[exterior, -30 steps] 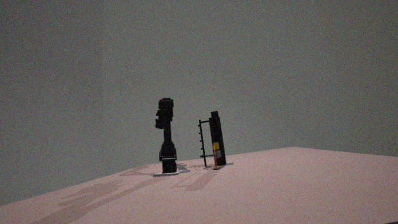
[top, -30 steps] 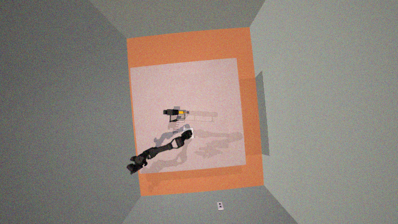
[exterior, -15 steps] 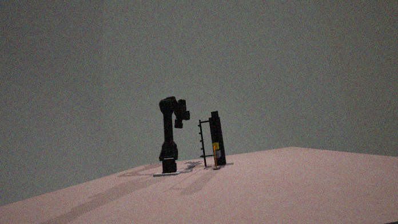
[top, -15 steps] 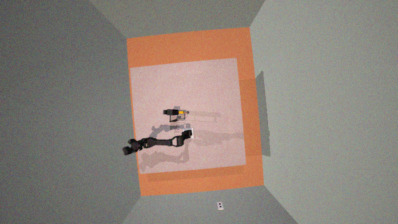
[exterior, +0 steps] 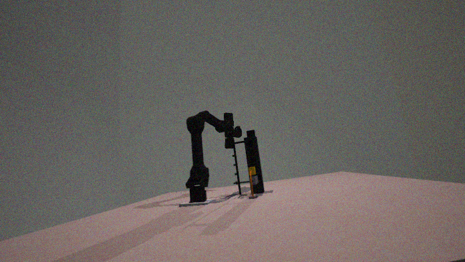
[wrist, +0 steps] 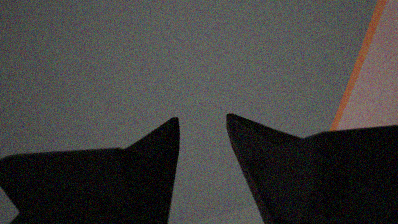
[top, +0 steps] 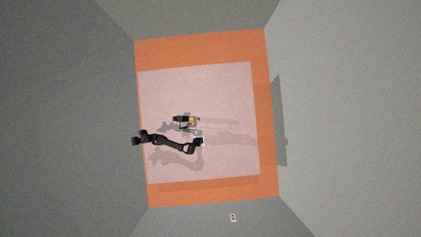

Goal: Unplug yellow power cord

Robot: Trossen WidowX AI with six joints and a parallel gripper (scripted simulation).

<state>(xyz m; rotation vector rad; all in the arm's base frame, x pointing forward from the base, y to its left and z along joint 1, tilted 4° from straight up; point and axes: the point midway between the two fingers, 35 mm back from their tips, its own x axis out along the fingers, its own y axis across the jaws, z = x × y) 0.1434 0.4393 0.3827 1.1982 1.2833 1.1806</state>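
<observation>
Grey-green matte walls [top: 348,121] surround an orange floor [top: 205,45]; a pale pinkish square table top [top: 212,90] sits centred on it; dim, grainy light.

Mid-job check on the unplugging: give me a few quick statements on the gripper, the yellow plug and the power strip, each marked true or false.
1. The gripper has nothing between its fingers. True.
2. The yellow plug has been pulled free and lies on the table. False: it sits low on the power strip, not on the table.
3. The power strip stands upright on the table. True.
4. The arm is folded back away from the strip. False: it reaches toward the strip's upper end.
5. The wrist view shows the plug ahead of the fingertips. False: only grey wall and a table edge show.
</observation>
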